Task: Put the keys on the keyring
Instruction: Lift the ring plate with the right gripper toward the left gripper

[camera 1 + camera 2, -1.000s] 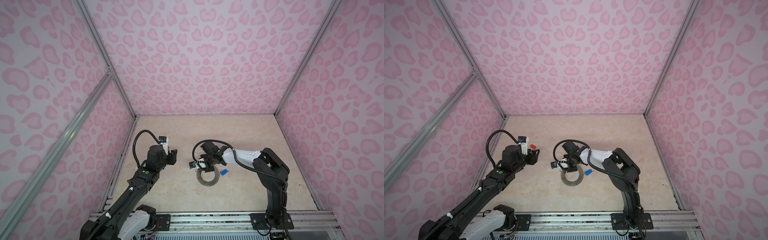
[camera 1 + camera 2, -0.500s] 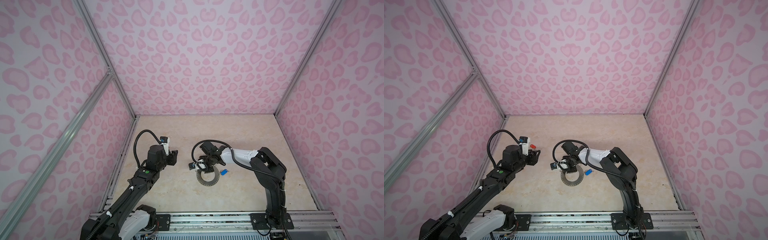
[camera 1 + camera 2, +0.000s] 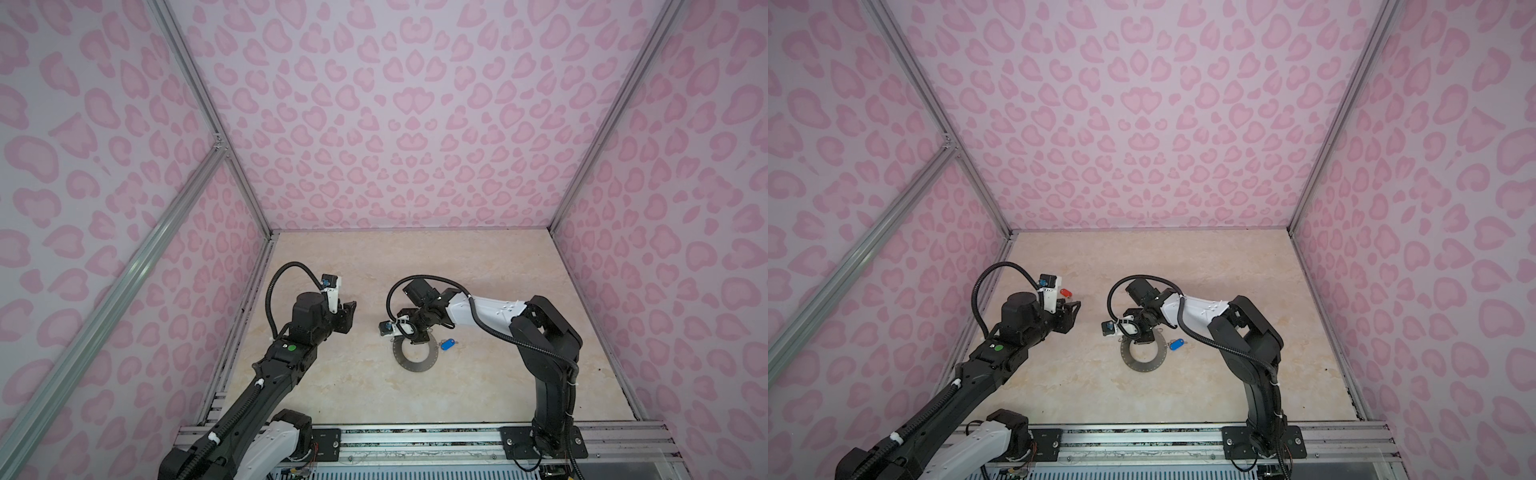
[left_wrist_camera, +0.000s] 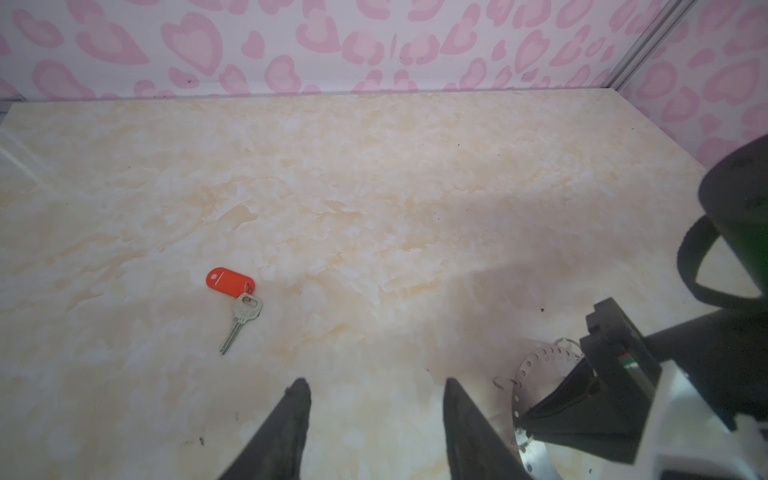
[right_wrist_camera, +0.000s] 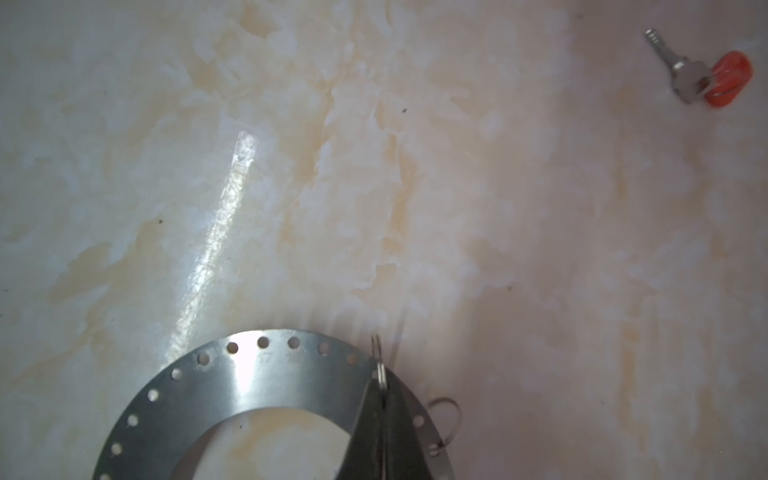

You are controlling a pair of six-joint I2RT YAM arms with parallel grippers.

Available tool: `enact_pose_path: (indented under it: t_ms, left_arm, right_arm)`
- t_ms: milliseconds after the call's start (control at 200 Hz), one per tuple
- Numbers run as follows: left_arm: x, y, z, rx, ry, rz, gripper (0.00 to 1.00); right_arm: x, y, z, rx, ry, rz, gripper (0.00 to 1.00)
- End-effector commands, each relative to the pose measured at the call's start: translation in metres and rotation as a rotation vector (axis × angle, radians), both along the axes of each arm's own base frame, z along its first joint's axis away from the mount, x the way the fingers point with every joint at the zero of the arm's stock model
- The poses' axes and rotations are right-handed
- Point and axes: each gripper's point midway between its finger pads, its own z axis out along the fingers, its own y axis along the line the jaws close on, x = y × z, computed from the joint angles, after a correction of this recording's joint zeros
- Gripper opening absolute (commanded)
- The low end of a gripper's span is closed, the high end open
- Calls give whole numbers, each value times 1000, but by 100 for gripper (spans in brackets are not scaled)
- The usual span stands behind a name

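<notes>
The right gripper (image 5: 381,388) has pinched its jaws together over the last second. Otherwise both arms have barely budged.

Nearest the camera, the aluminium rail (image 3: 415,432) with both arm bases runs along the front edge of the beige marble-look tabletop (image 3: 415,266). Past a bare strip, the flat grey metal keyring disc (image 3: 415,368) with tiny holes round its rim lies flat, roughly mid-table in both top views. The right gripper comes down on its far rim, closed on a small wire loop (image 5: 379,359) standing up at the edge. A second wire loop (image 5: 451,415) lies flat just beside it.

The silver key with a blue oval plastic tag (image 3: 446,344) sits just right of the disc. Can't tell if they touch. The right wrist and its cable hang over the disc's far side, so that bit's crowded.

Well off to the left, the left gripper (image 4: 376,386) hovers with its jaws apart and nothing between them. Beyond it, the silver key with a red-orange oval plastic tag (image 4: 228,282) lies flat near the left wall, out in the open. From there to the pink heart-print back wall (image 3: 415,124) it's all bare tabletop.
</notes>
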Motion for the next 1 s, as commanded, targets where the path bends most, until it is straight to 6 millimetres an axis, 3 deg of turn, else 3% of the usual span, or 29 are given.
enact_pose_path:
  t_ms: [0,165,345,630,995]
  left_arm:
    - [-9,-18,19,-3,-94,-144,51]
    - [-28,-32,41,20,-212,-273,47]
    - [-64,-54,66,127,-428,-485,44]
    - [-86,-77,57,259,-506,-679,32]
    - [-85,-102,38,377,-490,-794,26]
  right_arm:
    - [-5,0,33,133,78,-21,0]
    - [-16,-16,81,240,161,0,0]
    - [-28,-27,101,281,143,5,0]
    - [-21,-17,141,485,34,-20,0]
    - [-20,-12,149,547,27,-29,0]
